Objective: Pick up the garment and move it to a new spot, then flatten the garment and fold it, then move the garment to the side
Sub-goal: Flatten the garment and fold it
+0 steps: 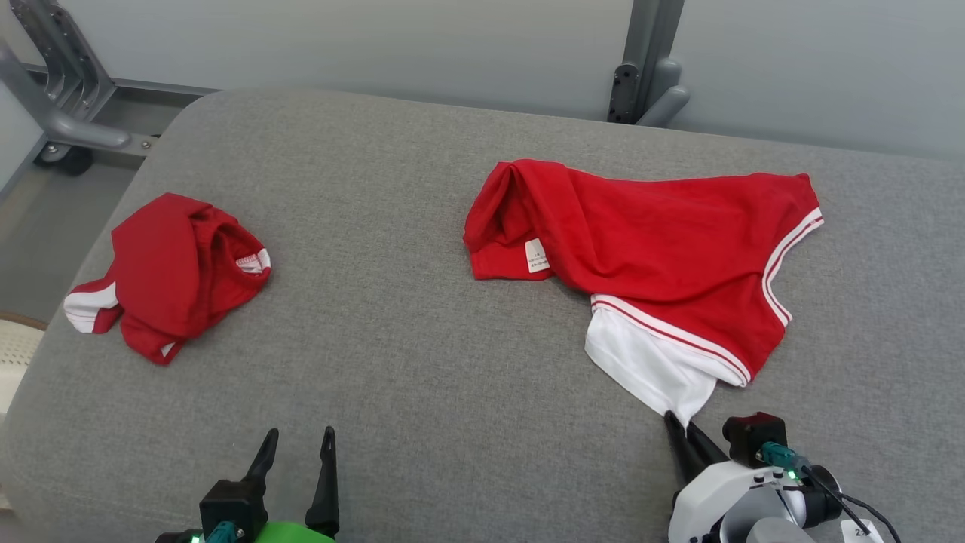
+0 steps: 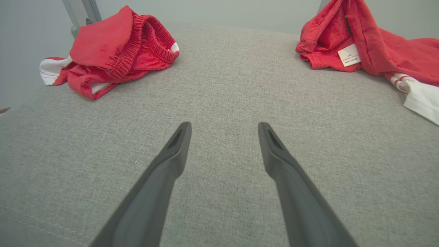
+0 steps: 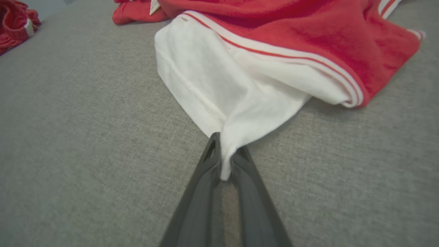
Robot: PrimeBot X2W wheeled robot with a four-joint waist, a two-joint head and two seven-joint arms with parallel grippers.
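- look at your left gripper (image 1: 300, 434): two long dark fingers, slim, tapering to points.
- below them there's a black block (image 1: 234, 505) and a glossy bright green housing (image 1: 294, 532).
- a teal connector (image 1: 222, 532) pokes out there, with a small green light beside it.
- in the left wrist view the fingers (image 2: 171, 161) are matte charcoal, each with a narrow recessed slot near the tip.
- your right gripper (image 1: 678, 422) has the same dark fingers, on a glossy white housing (image 1: 709, 498).
- there's a black boxy module (image 1: 754, 436), a teal plug (image 1: 776, 455), a green light and a thin black cable (image 1: 859, 509).
- a white label (image 1: 863, 532) is too cropped to read.
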